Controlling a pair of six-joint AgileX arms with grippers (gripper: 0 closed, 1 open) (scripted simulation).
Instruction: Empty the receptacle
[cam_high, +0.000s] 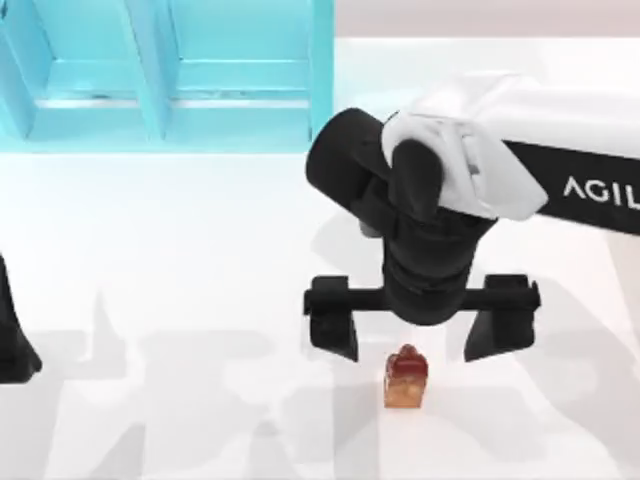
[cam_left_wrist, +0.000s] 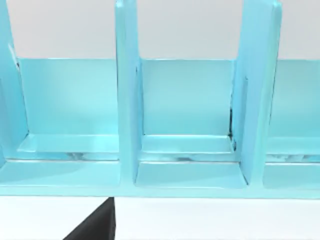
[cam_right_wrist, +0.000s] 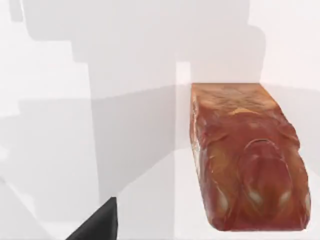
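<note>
The receptacle (cam_high: 240, 120) is a pale blue rack with upright dividers, standing at the back left of the table. Its compartments (cam_left_wrist: 187, 172) look bare in the left wrist view. A small reddish-brown block (cam_high: 406, 380) lies on the white table near the front, right of centre. It also appears close up in the right wrist view (cam_right_wrist: 247, 160). My right gripper (cam_high: 418, 335) hangs just behind and above the block, open wide, with nothing between its fingers (cam_high: 335, 328). My left arm (cam_high: 12, 345) is parked at the table's left edge.
The white table (cam_high: 180, 300) stretches between the rack and the block. One dark fingertip (cam_left_wrist: 97, 226) of the left gripper shows below the rack's front lip. One dark fingertip of the right gripper (cam_right_wrist: 100, 222) shows beside the block.
</note>
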